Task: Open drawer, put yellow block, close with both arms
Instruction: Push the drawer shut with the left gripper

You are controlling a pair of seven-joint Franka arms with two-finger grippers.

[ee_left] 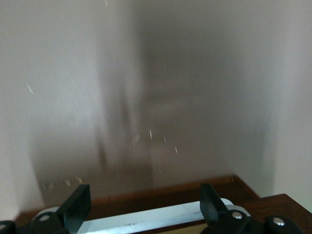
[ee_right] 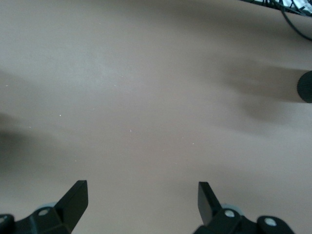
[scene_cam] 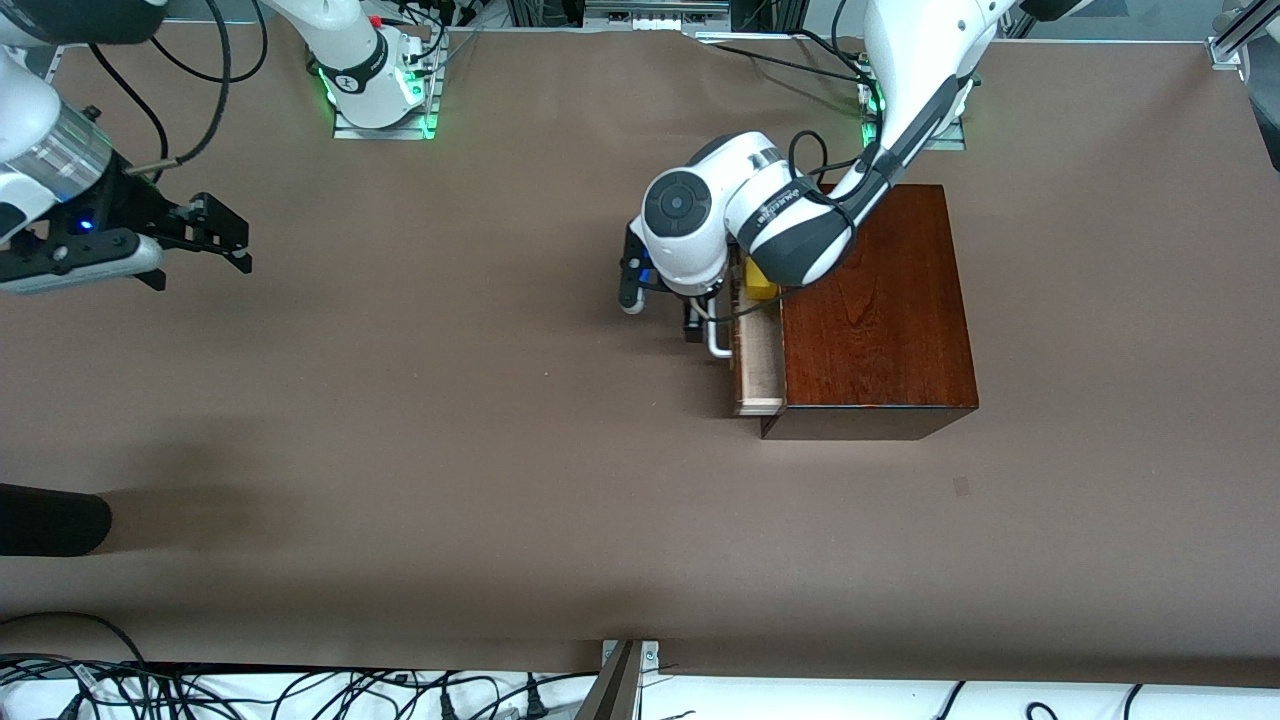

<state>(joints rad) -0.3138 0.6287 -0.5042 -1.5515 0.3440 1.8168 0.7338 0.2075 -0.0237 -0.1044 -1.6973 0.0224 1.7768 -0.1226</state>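
Observation:
The dark mahogany box (scene_cam: 870, 310) stands toward the left arm's end of the table. Its drawer (scene_cam: 760, 370) is pulled out a little, showing the pale wood tray. The yellow block (scene_cam: 760, 281) lies in the drawer, partly hidden under the left arm. My left gripper (scene_cam: 695, 322) is open in front of the drawer, at the white handle (scene_cam: 718, 342). In the left wrist view the handle (ee_left: 156, 217) runs between the open gripper's (ee_left: 144, 204) fingers, in front of the dark drawer front (ee_left: 146, 197). My right gripper (scene_cam: 235, 245) is open and empty, over bare table (ee_right: 146, 97) at the right arm's end, where it waits.
A dark rounded object (scene_cam: 50, 520) lies on the table at the right arm's end, nearer to the front camera; it also shows in the right wrist view (ee_right: 304, 87). Cables (scene_cam: 300, 690) run along the table's near edge. Brown table (scene_cam: 450, 400) stretches between the arms.

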